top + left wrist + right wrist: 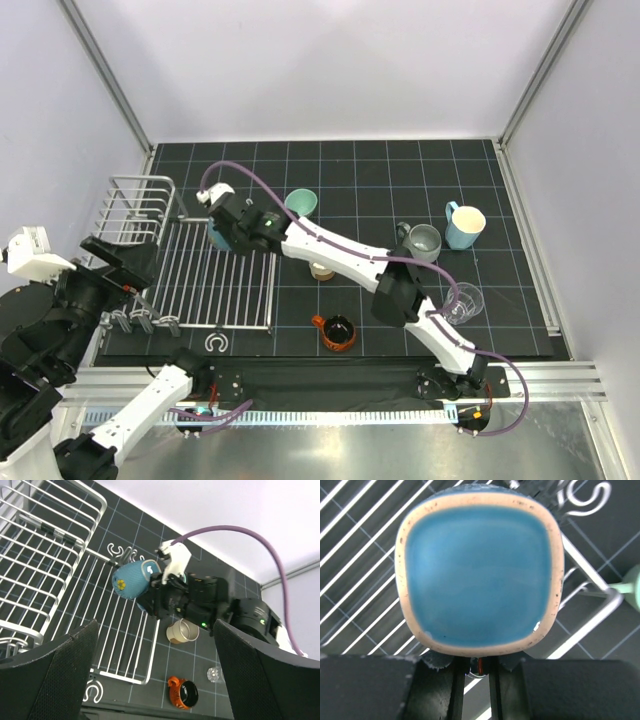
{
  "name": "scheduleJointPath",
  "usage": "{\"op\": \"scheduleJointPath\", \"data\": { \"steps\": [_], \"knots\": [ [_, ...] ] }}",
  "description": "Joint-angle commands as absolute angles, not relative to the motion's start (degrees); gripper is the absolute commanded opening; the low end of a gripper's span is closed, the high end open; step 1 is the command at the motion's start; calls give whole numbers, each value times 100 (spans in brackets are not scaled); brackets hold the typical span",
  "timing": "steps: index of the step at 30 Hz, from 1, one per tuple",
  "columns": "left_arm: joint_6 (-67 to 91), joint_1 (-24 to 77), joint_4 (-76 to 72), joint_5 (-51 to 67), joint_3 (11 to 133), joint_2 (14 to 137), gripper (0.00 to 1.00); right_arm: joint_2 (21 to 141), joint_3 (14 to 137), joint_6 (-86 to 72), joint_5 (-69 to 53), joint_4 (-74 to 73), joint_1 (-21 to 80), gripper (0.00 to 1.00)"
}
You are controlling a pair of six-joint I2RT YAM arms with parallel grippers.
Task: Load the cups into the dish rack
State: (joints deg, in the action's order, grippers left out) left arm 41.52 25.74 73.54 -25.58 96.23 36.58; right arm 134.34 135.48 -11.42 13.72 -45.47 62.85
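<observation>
My right gripper [232,228] reaches far left and is shut on a blue cup [217,238], held on its side just above the flat slatted part of the dish rack [200,285]. From the left wrist the blue cup [131,580] shows a small yellow flower. In the right wrist view the blue cup [479,575] fills the frame with a cream edge, the right gripper [479,667] pinching its lower edge over the rack slats [350,605]. My left gripper [120,265] hangs open and empty over the rack's left side; its fingers [50,675] frame the table.
On the mat: mint cup [301,204], grey mug [424,242], light blue mug with cream inside [465,226], clear cup [465,302], orange cup [337,332], beige cup [322,270] under the right arm. The rack's raised basket [135,205] stands far left.
</observation>
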Motion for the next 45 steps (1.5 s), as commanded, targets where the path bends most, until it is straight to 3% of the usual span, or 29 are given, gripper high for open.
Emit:
{"op": "scheduleJointPath", "data": {
  "steps": [1,21,27,34,38,45],
  "knots": [
    [4043,2540,7506,-2400,9817,3621,93,13517,14009,-1055,1705,-4104,6372,4],
    [3982,2540,7726,-2259,9941,3753,93,14203,14238,-870,2048,-4289,6539,5],
    [3885,2540,7726,-2206,9958,3806,93,14282,14238,-791,1995,-4228,6539,11],
    [3823,2540,7752,-2250,9975,3832,93,14291,14256,-738,1969,-4201,6539,31],
    [3814,2540,7770,-2233,9967,3885,93,14203,14247,-765,1785,-4236,6530,54],
    [3797,2540,7778,-2162,10011,4060,90,13721,13958,-922,1582,-4306,6539,65]
  ]
}}
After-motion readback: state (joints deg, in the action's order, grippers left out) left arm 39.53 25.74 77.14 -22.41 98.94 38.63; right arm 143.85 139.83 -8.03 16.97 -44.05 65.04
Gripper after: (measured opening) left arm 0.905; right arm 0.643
